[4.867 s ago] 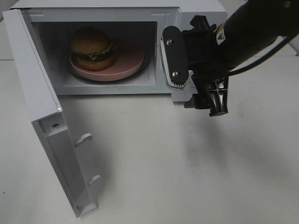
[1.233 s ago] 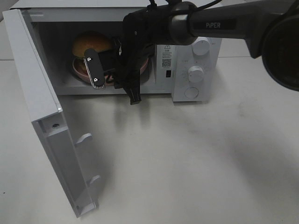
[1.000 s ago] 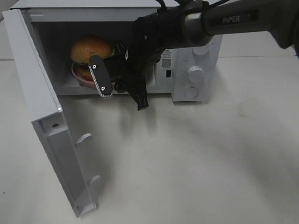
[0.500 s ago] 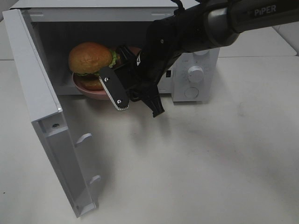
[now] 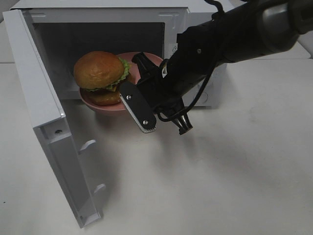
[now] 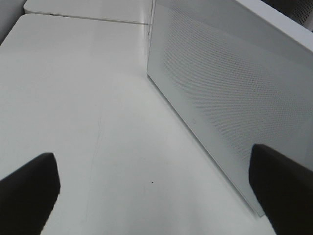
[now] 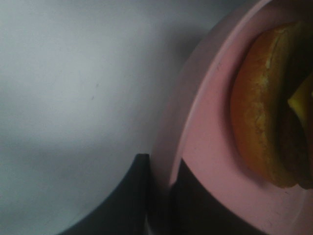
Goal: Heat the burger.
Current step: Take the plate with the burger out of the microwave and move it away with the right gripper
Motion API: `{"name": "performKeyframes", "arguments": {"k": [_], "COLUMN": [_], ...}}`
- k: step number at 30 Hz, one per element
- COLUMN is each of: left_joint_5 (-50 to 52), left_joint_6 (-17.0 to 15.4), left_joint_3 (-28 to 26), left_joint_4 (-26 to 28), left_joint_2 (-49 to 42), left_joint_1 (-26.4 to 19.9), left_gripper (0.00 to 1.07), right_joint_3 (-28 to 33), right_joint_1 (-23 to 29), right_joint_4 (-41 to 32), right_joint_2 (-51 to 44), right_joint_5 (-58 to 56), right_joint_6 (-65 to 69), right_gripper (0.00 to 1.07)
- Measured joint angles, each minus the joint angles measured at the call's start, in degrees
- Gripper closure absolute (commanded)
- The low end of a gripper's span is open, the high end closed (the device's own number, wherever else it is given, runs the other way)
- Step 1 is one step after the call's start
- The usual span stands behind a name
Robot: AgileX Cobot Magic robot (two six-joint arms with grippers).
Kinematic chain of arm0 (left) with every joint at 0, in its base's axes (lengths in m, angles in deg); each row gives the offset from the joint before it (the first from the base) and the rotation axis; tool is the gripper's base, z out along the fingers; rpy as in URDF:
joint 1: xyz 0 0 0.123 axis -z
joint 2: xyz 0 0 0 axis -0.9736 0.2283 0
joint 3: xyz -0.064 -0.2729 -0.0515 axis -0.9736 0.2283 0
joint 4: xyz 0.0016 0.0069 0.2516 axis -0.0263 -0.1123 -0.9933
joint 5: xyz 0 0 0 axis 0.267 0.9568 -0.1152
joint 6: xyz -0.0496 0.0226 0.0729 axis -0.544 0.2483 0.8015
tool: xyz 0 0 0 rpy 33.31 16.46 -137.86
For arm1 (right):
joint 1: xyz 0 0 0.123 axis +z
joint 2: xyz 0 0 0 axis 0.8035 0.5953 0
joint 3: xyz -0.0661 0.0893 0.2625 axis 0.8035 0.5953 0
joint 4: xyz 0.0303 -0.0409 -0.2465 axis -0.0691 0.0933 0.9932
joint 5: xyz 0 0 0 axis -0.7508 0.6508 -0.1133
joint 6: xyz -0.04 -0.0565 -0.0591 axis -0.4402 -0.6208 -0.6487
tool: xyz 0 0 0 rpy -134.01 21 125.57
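Observation:
The burger [image 5: 98, 76], golden bun over lettuce and patty, rides on a pink plate [image 5: 145, 57] at the mouth of the open microwave [image 5: 98, 5]. My right gripper [image 5: 131, 95] reaches in from the right and is shut on the plate's right rim. Up close in the right wrist view, the dark fingers [image 7: 132, 196] pinch the pink plate's rim [image 7: 195, 142], with the burger's [image 7: 259, 122] bottom bun beside them. My left gripper [image 6: 156, 191] is open over bare table, next to a white perforated panel [image 6: 230, 98].
The microwave door [image 5: 44, 112] stands swung wide open at the left, reaching toward the table's front. My right arm [image 5: 230, 39] covers the oven's control panel. White table [image 5: 220, 186] stretches in front and to the right.
My right gripper has drawn the plate with the burger forward and to the right, from deep inside the oven to its opening. The left gripper shows no change.

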Motion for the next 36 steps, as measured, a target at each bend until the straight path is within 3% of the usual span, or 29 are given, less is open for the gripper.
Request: {"name": "performKeyframes", "arguments": {"k": [20,36], "left_joint_5": [0.0,0.0], "left_joint_6": [0.0,0.0], "left_joint_3": [0.0,0.0], "left_joint_4": [0.0,0.0], "left_joint_2": [0.0,0.0], "left_joint_1": [0.0,0.0], "left_gripper": [0.09,0.09], "right_joint_3": [18.2,29.5], "right_joint_1": [0.0,0.0], "right_joint_4": [-0.6,-0.6], "right_joint_2": [-17.7,-31.7], "right_joint_5": [3.0,3.0], "right_joint_6": [0.5,5.9], "right_gripper": [1.07,1.07]}}
